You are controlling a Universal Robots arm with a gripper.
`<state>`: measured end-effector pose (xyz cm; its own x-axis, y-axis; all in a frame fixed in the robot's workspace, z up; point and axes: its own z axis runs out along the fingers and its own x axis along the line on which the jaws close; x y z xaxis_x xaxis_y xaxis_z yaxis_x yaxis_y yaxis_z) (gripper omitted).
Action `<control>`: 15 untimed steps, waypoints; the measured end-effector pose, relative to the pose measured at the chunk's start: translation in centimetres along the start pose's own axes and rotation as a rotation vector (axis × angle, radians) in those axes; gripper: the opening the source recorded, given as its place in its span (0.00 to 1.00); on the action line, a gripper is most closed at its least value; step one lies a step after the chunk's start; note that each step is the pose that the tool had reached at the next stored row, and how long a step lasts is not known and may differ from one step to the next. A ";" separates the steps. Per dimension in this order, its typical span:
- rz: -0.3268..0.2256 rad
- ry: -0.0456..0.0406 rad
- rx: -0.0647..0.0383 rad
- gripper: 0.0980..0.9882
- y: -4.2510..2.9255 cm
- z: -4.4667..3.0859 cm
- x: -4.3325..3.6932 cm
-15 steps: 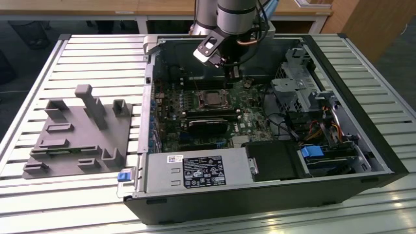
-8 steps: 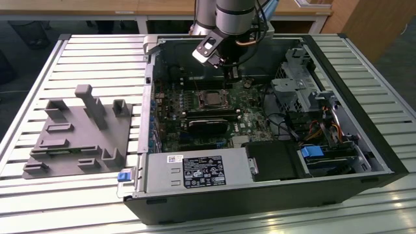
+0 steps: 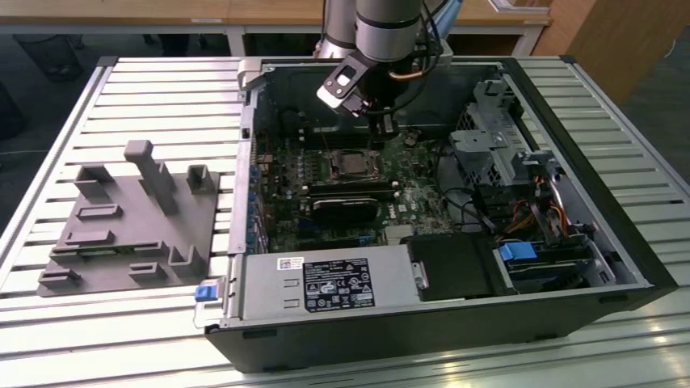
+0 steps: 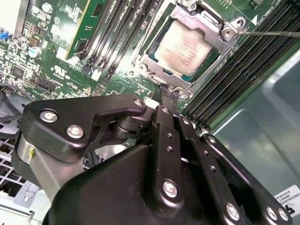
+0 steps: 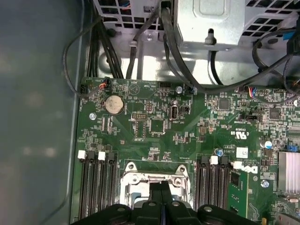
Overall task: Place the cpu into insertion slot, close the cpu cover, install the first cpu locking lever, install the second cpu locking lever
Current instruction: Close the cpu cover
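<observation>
The black gripper [image 4: 167, 92], pinched together and empty, hangs just beside the silvery-grey square cpu [image 4: 183, 47], which lies under its thin metal cover [image 4: 216, 44].

— Covered by the claw [image 5: 161, 190] in the first wrist view?
— Half of the cpu cover [image 5: 133, 183] nearest the claw, lost beneath the fingers [image 5: 154, 201] and cropped by the picture's edge.
— And in the second wrist view?
— Cover edge behind the fingertips [image 4: 167, 93] hidden; thin metal lever [image 4: 269, 33] beyond the claw cropped mid-length. In the exterior view, too small to tell whether latched.
</observation>
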<state>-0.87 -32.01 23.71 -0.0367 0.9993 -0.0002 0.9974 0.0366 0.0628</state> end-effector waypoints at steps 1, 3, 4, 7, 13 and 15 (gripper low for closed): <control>0.000 0.0000 0.000 0.01 -0.08 0.01 0.00; 0.000 0.0001 0.000 0.01 -0.23 0.05 0.01; 0.000 0.0001 0.000 0.01 -0.28 0.06 0.01; 0.000 0.0001 0.000 0.01 -0.35 0.09 0.01; 0.000 0.0004 0.000 0.01 -0.41 0.15 0.02; 0.000 0.0001 0.000 0.01 -0.44 0.19 0.00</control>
<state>-1.29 -32.03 23.49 -0.0367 0.9993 -0.0001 0.9973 0.0367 0.0628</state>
